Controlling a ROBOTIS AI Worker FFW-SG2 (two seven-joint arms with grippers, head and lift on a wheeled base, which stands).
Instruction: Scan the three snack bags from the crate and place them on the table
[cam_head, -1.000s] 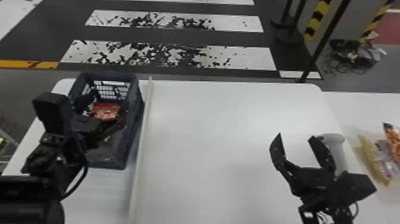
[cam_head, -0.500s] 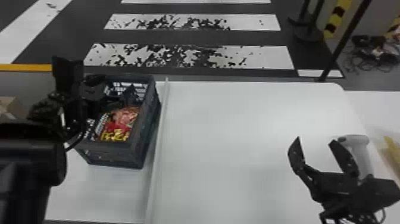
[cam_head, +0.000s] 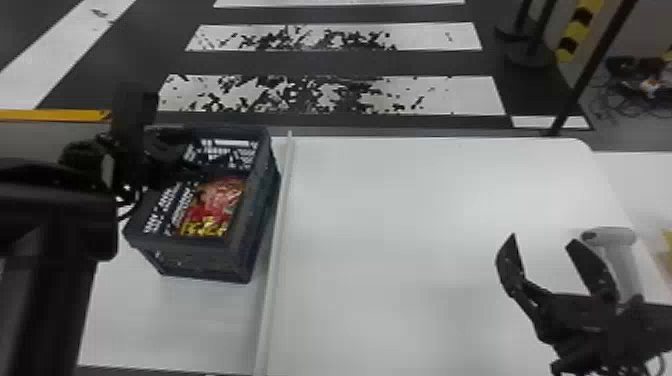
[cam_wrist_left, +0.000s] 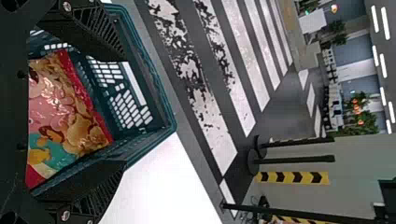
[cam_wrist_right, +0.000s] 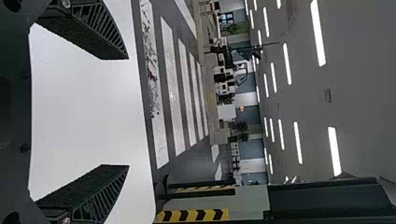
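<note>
At the back left of the table, the dark crate (cam_head: 200, 255) holds a red and yellow snack bag (cam_head: 215, 205). My left gripper (cam_head: 185, 150) is over the crate's left rear part. In the left wrist view my left gripper (cam_wrist_left: 125, 112) has its fingers wide apart, with the crate (cam_wrist_left: 154, 88) and the shiny snack bag (cam_wrist_left: 65, 112) beyond them, nothing held. My right gripper (cam_head: 542, 242) stands open above the table's right side, beside the grey-white scanner (cam_head: 620, 255); in the right wrist view my right gripper (cam_wrist_right: 128, 112) is empty.
A pale raised strip (cam_head: 277, 240) runs front to back across the white table (cam_head: 400, 250), just right of the crate. Part of a yellow package (cam_head: 667, 250) shows at the far right edge. A dark post (cam_head: 585, 75) stands behind the table.
The head view has swung left, shifting the scene rightward. My left gripper has moved over the crate's left rear part, showing more of the red and yellow bag. My right gripper looks unchanged beside the scanner.
</note>
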